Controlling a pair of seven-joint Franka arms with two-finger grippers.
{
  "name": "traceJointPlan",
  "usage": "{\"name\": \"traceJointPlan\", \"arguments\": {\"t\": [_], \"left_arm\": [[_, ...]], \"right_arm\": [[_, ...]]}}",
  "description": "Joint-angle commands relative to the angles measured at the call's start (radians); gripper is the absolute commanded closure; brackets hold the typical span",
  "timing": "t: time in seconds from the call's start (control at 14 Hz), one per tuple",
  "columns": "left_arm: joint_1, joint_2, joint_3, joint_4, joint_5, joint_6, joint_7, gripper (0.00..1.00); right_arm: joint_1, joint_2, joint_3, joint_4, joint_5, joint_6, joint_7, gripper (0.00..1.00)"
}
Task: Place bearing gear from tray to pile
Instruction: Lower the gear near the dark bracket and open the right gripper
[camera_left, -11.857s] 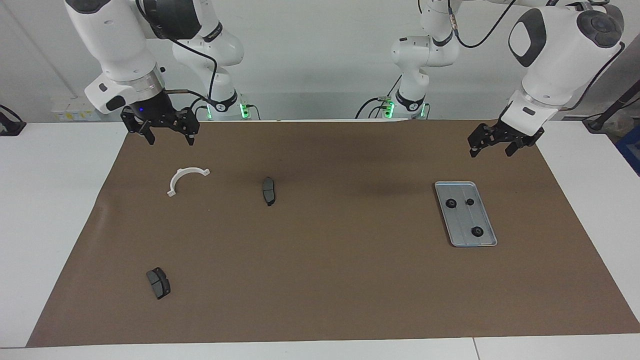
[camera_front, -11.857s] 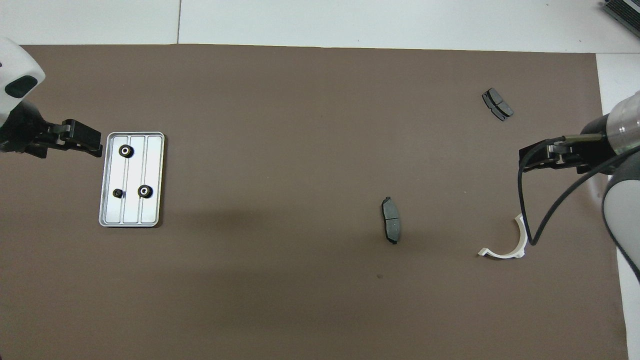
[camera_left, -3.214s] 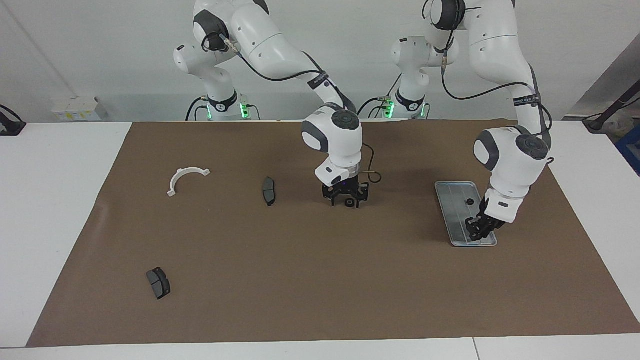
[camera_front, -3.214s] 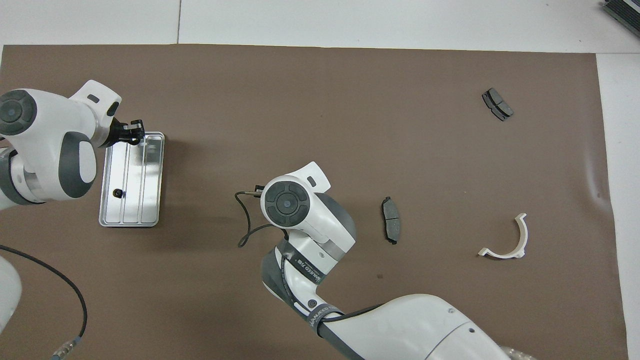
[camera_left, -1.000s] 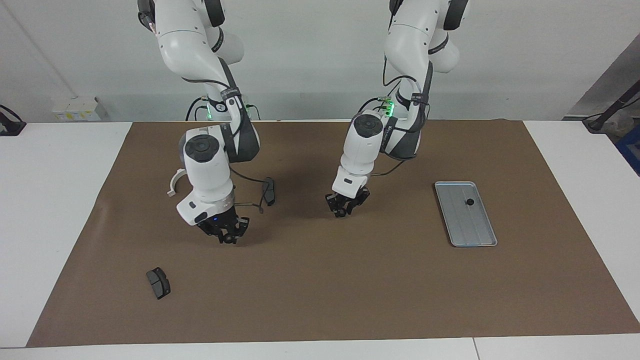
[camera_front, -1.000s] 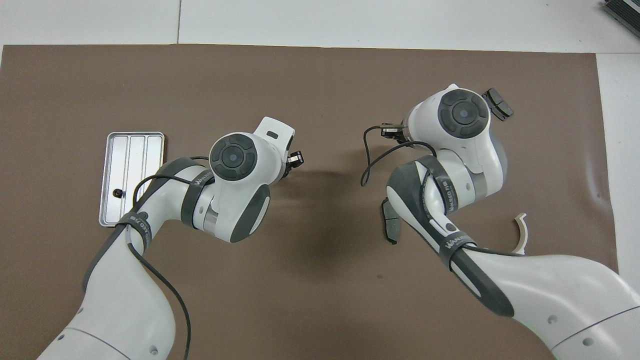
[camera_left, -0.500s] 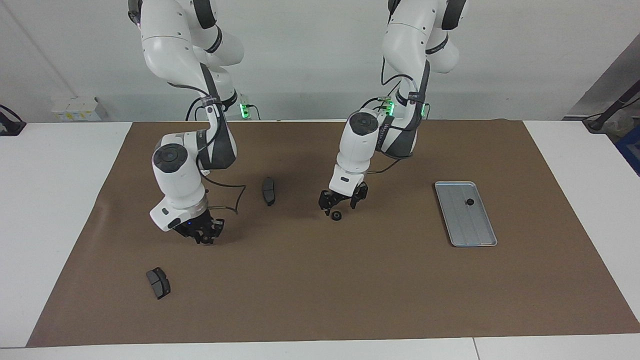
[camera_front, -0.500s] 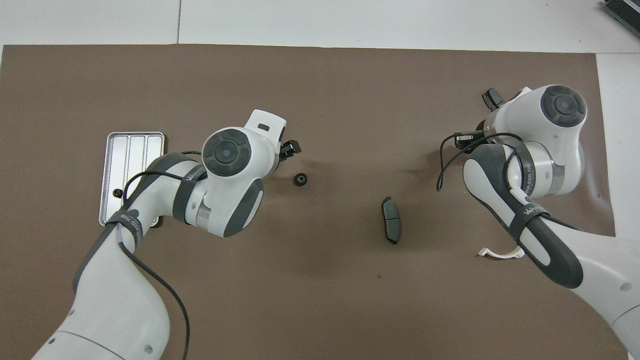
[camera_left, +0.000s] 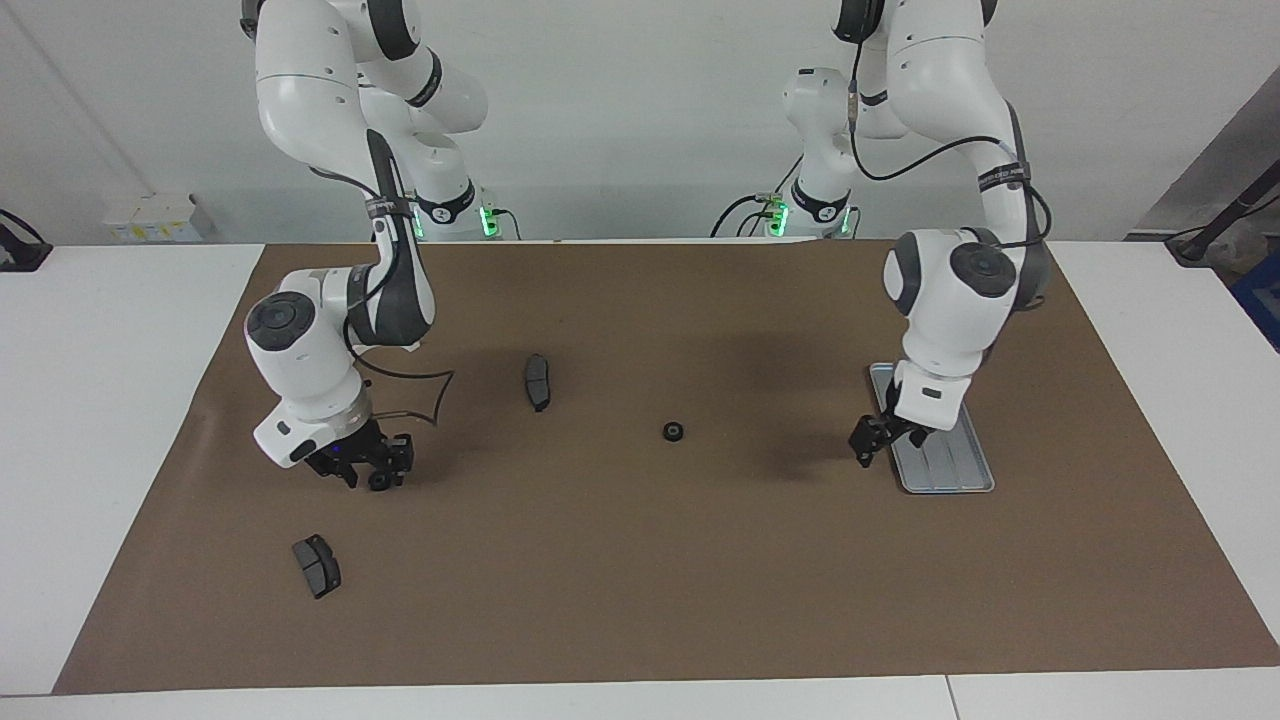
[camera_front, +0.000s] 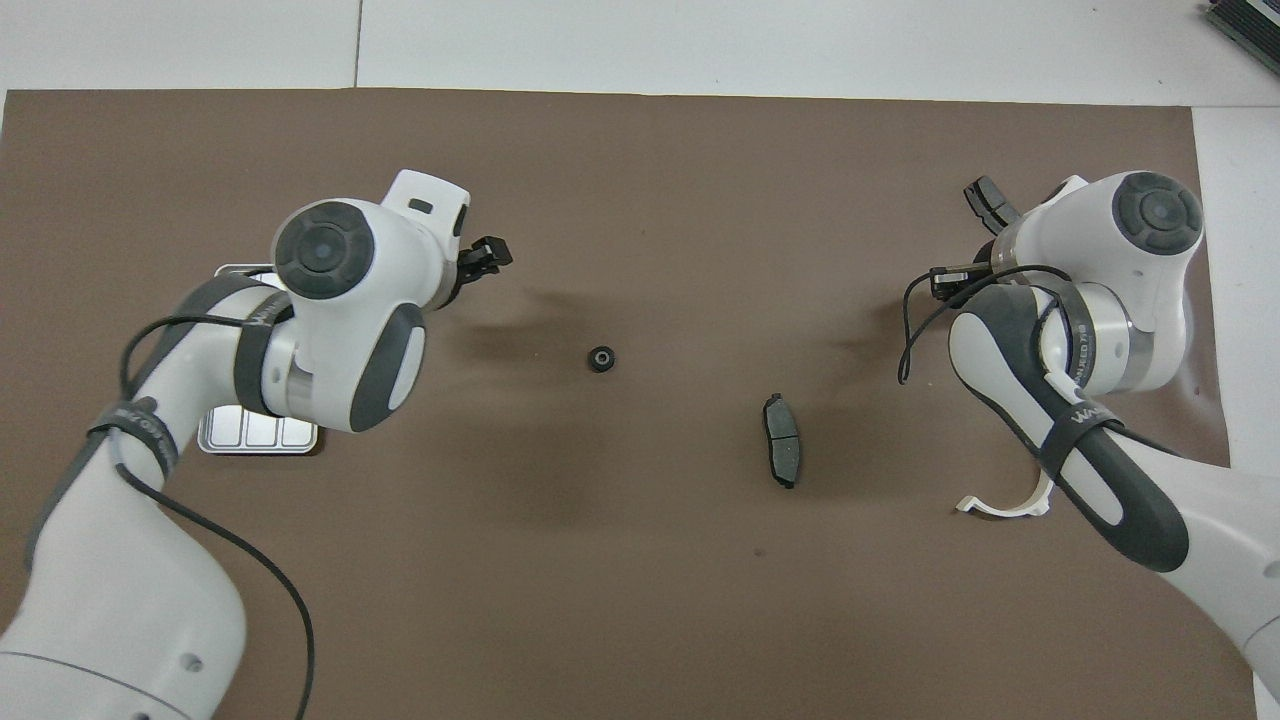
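One black bearing gear (camera_left: 673, 431) (camera_front: 600, 359) lies alone in the middle of the brown mat. My left gripper (camera_left: 873, 440) (camera_front: 485, 255) hangs open and empty over the mat, right beside the silver tray (camera_left: 950, 475) (camera_front: 250, 436), on the side toward the gear. The left arm covers most of the tray, so its contents are hidden. At the right arm's end of the table, my right gripper (camera_left: 370, 468) is low over the mat with its fingers spread. A second gear (camera_left: 381, 483) sits just under them. No pile is in view.
A dark brake pad (camera_left: 537, 381) (camera_front: 782, 452) lies between the lone gear and the right arm. Another brake pad (camera_left: 316, 565) (camera_front: 990, 205) lies farther from the robots than the right gripper. A white curved bracket (camera_front: 1010, 500) shows partly under the right arm.
The left gripper released a gear mid-mat, opened, and swung back beside the tray. The right gripper carried its gear toward its end of the table, dropped lower and spread its fingers.
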Motion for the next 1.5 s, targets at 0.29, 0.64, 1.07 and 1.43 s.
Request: {"name": "traceJointPlan", "arguments": {"t": [0.29, 0.64, 1.07, 1.43], "left_arm": [[0.156, -0.087, -0.008, -0.194, 0.009, 0.017, 0.378, 0.0], [0.163, -0.108, -0.008, -0.258, 0.009, 0.043, 0.374, 0.15], [0.163, -0.125, -0.008, -0.298, 0.009, 0.051, 0.371, 0.32], [0.163, -0.13, -0.008, -0.315, 0.009, 0.051, 0.375, 0.47]], "right_arm": [[0.17, -0.019, 0.014, 0.103, 0.02, -0.049, 0.243, 0.0], [0.309, 0.005, 0.014, 0.165, 0.02, -0.027, 0.473, 0.0], [0.475, 0.119, 0.014, 0.277, 0.0, -0.032, 0.759, 0.0], [0.576, 0.209, 0.01, 0.338, -0.031, -0.026, 0.903, 0.0]]}}
